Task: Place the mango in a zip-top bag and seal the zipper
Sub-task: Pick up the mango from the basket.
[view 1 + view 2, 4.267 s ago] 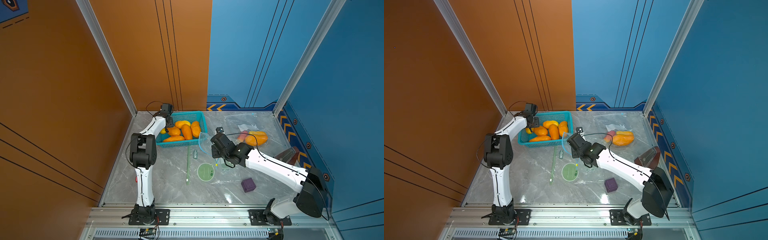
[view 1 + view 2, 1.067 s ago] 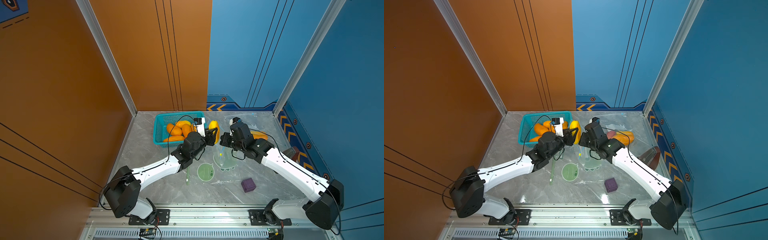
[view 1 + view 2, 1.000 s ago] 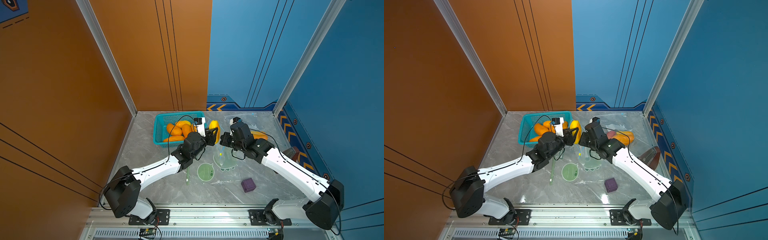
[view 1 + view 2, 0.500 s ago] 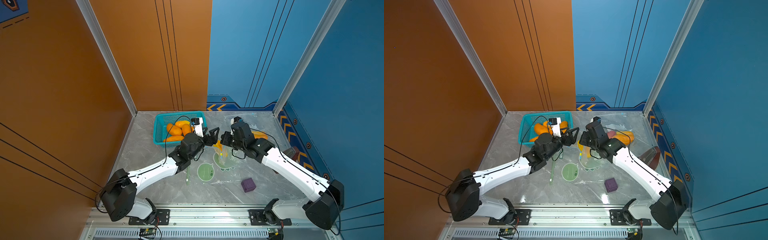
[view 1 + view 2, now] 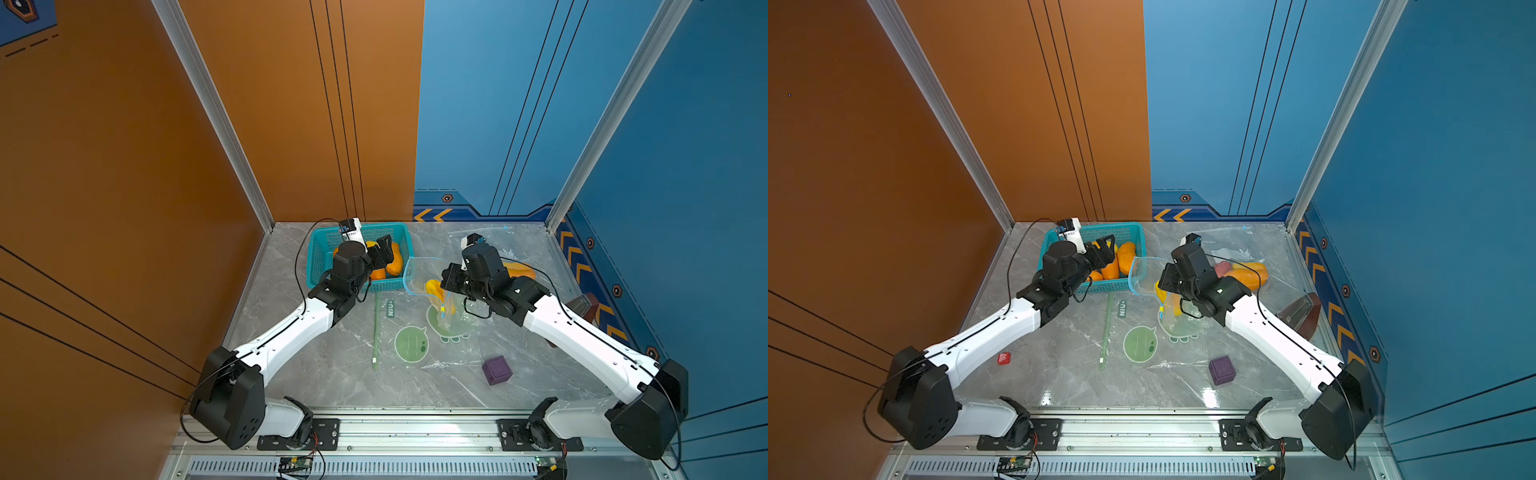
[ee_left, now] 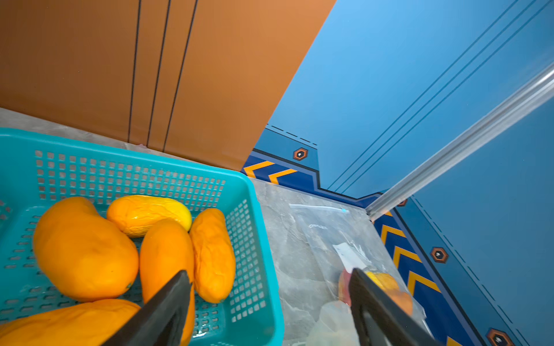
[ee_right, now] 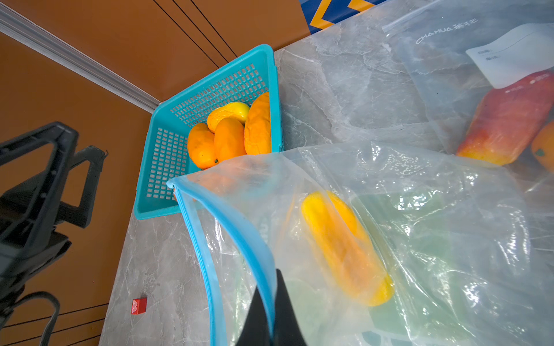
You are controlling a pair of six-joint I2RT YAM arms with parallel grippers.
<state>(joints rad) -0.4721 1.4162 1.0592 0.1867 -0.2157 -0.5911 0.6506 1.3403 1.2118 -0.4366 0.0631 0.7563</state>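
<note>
Good news first: mango already inside the bag, down past the mouth, long axis running from the opening toward the bottom. Not on the table, and not in the basket with the spare ones.

Right gripper: clamped tight on one blue lip of the zipper, holding the mouth up and gaping. Left gripper: spread wide with nothing in it, hovering over the basket's corner, near the zipper's far corner as seen in a top view.

So for the seal, here's the bit that matters: zipper arcing from the right pinch out toward the basket, so basically toward the left gripper, with the open mouth sitting between the two. Left clearly nearer that free corner, so probably the one to come in, pinch both lips there and run along the strip toward the right. Just a guess though.

Worth watching: floppy plastic and lips bowed well apart, so they likely need lining up before any squeeze. Also a second bag with fruit right behind. Touching or just overlapping in view? Can't tell.
</note>
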